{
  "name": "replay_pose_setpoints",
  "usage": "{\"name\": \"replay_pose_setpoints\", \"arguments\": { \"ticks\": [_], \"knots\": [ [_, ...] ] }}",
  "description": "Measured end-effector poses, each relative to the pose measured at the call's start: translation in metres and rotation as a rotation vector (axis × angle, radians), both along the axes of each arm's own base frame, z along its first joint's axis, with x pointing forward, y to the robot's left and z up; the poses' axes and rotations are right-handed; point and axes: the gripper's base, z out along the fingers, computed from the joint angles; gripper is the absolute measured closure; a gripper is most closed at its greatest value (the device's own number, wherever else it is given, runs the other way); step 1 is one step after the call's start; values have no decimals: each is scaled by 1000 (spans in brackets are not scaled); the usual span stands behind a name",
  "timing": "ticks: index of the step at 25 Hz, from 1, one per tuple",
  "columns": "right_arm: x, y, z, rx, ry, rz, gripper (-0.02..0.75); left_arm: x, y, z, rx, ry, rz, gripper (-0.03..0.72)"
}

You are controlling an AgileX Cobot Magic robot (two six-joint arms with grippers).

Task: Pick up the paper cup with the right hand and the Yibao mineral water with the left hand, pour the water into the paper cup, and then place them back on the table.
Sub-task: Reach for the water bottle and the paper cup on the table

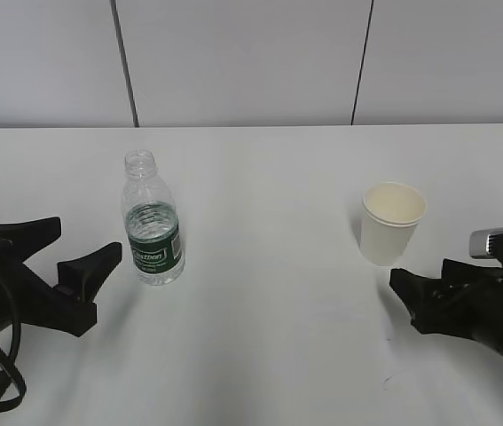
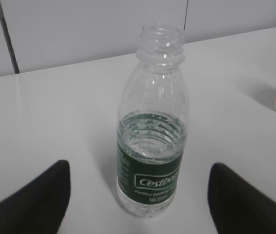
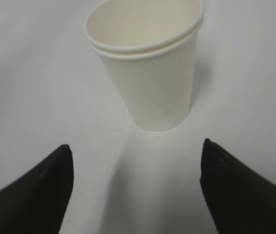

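The small clear plastic water bottle with a green label is standing left on the big white tabletop. The left black end effector is sitting wide before it. The cream paper cup is standing right, beyond the right black end effector, also wide.

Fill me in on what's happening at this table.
Nothing is held yet. The left pincer is open and lined up on the uncapped, partly filled Yibao mineral water. The right pincer is open, facing the empty paper cup. Both stand upright on the table, untouched.
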Motion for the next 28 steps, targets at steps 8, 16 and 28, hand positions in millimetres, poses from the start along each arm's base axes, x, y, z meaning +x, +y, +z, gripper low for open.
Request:
{"name": "replay_pose_setpoints", "arguments": {
  "ticks": [8, 16, 28],
  "knots": [
    [27, 3, -13, 1, -13, 5, 101, -1, -1, 0, 4, -2, -19, 157],
    [49, 6, -16, -10, -60, 16, 101, -1, -2, 0, 6, -2, -27, 157],
    [68, 7, -15, -13, -108, 18, 114, -1, -2, 0, 6, -3, -31, 157]
  ]
}}
